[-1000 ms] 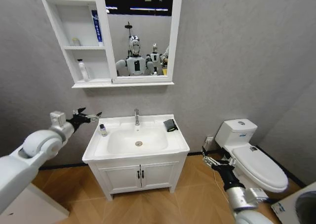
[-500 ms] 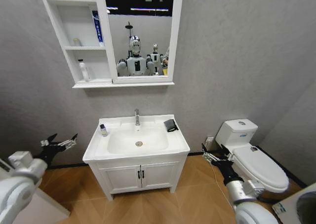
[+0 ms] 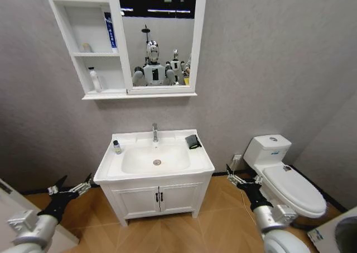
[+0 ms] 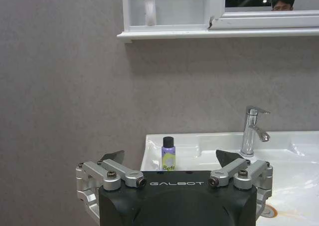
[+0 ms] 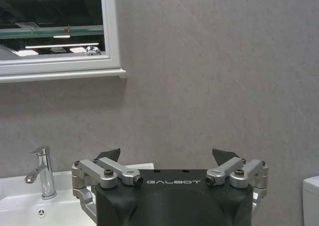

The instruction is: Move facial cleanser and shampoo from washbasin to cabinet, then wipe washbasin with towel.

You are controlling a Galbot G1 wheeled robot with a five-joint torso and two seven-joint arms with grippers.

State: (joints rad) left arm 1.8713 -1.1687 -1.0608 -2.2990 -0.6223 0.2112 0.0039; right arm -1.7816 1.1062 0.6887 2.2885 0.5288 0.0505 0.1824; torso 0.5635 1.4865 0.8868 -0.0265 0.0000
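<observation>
Lowered since earlier, the left pincer hangs spread apart left of the white washbasin; right pincer apart too. Dark folded towel lies far right.

White toilet (lid down) stands against grey wall.

Lowered from beside the white ceramic washbasin to about the height of its top: black open-fingered left gripper.
</observation>
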